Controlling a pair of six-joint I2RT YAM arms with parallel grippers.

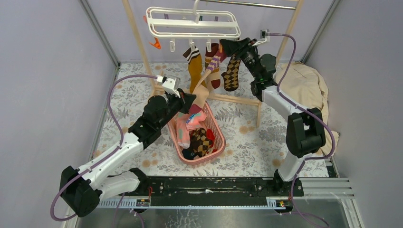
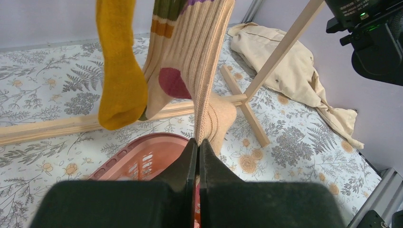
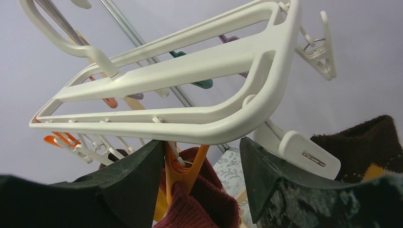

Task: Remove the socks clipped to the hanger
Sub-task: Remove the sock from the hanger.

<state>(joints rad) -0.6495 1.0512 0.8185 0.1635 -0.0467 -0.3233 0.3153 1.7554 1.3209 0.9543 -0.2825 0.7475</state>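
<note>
The white hanger [image 1: 192, 23] hangs from the rod with socks clipped under it: a mustard sock [image 1: 195, 69], a tan sock with purple stripes [image 1: 211, 64] and a brown argyle sock [image 1: 232, 71]. My left gripper [image 2: 198, 142] is shut on the lower end of the tan ribbed sock [image 2: 209, 61], which runs taut up to the hanger. The mustard sock [image 2: 119, 71] hangs left of it. My right gripper [image 3: 202, 147] is open just under the hanger frame [image 3: 190, 71], its fingers either side of an orange clip [image 3: 183, 166] that pinches a maroon ribbed cuff [image 3: 199, 204].
A pink basket [image 1: 219, 137] holding several socks sits below the hanger, its rim [image 2: 142, 142] under my left gripper. The wooden rack [image 1: 138, 42] stands behind it, its leg [image 2: 280, 52] nearby. A beige cloth [image 1: 306, 85] lies at the right. A white clip [image 3: 304, 149] touches my right finger.
</note>
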